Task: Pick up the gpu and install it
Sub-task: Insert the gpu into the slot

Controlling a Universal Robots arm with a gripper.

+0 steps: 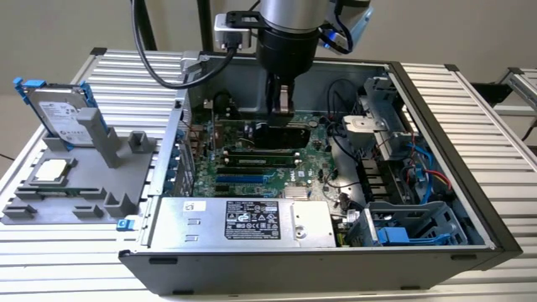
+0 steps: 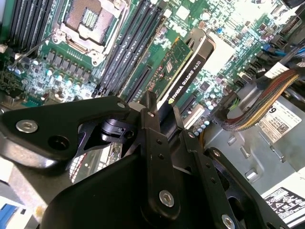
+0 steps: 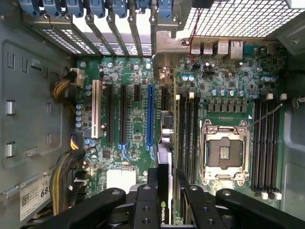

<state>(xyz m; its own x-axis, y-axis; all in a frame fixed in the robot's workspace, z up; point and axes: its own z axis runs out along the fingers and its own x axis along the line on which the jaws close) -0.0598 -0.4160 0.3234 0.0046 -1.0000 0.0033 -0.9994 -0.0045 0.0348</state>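
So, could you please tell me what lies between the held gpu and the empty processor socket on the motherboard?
In the first wrist view, black memory slots run between the gpu, clamped in the gripper, and the processor socket.

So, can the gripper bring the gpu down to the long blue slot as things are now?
Probably yes. The gripper is shut on the gpu above the board, and the blue slot looks empty with nothing standing over it.
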